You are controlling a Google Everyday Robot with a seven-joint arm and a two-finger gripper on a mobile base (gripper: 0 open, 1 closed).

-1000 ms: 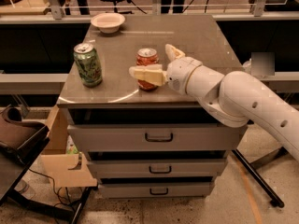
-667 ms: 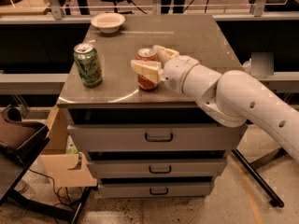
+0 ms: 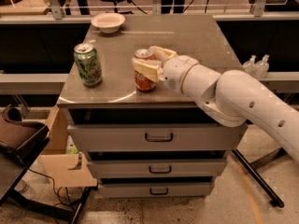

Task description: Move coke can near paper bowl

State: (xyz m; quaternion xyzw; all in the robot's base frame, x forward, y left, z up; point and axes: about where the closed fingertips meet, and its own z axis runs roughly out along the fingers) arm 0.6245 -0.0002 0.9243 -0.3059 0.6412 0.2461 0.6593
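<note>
The coke can (image 3: pixel 143 82), red with a silver top, stands upright near the front middle of the grey cabinet top (image 3: pixel 187 34). My gripper (image 3: pixel 144 58) reaches in from the right and is shut on the can: one cream finger (image 3: pixel 145 69) lies across its front, the other (image 3: pixel 161 54) sits behind its top. The can rests on the surface. The paper bowl (image 3: pixel 108 22), off-white and shallow, sits at the back left corner, well apart from the can.
A green can (image 3: pixel 88 65) stands upright at the front left of the cabinet top. Three drawers (image 3: pixel 159 137) are below. A chair (image 3: pixel 18 136) and a cardboard box (image 3: pixel 60 157) are on the left, and two small bottles (image 3: pixel 257 65) on the right ledge.
The gripper's fingers were spread around the can. They have moved left and closed in on both sides of it. The can has moved slightly left.
</note>
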